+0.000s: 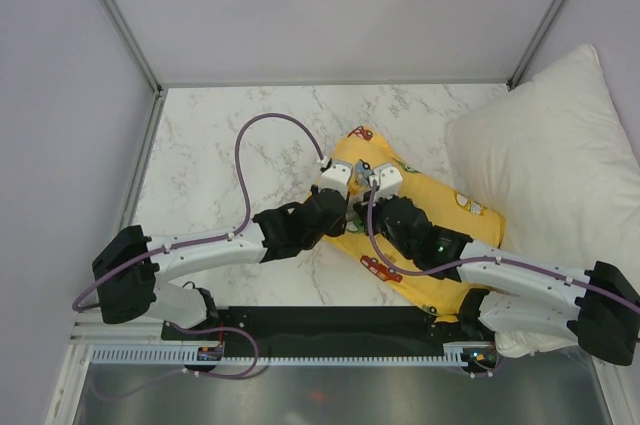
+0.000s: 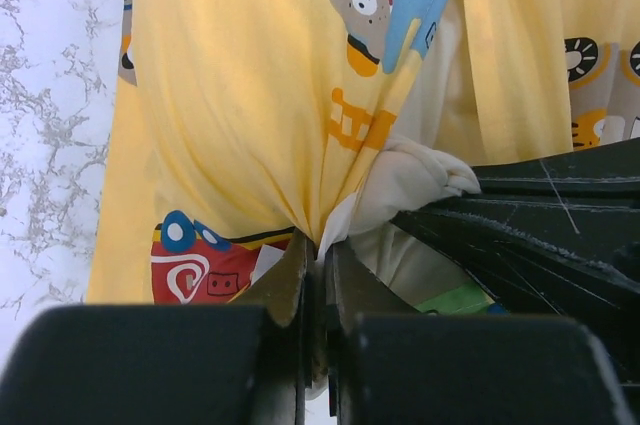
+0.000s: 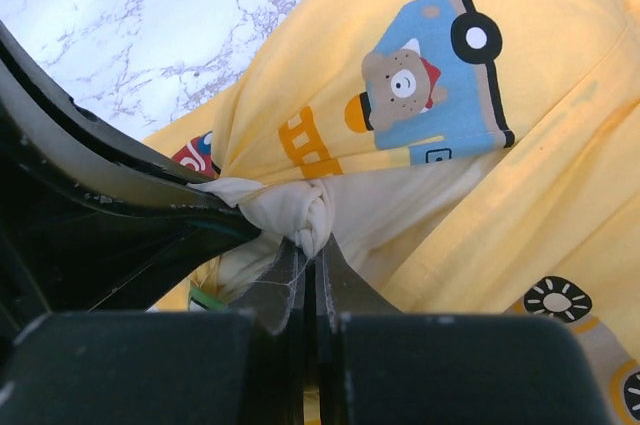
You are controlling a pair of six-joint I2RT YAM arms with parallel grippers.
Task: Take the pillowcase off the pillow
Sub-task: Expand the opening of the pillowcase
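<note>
The yellow pillowcase with printed cartoon vehicles lies bunched on the marble table, right of centre. Both grippers meet over its upper left part. My left gripper is shut on a gathered fold of the yellow pillowcase. A cream bit of the case's inner cloth shows right beside it. My right gripper is shut on that twisted cream inner cloth, with the pillowcase spread behind it. In the top view the left gripper and right gripper nearly touch.
A much larger white pillow leans against the right wall, touching the pillowcase's right edge. Marble table stretches to the left and back, bounded by grey walls. Purple cables loop over both arms.
</note>
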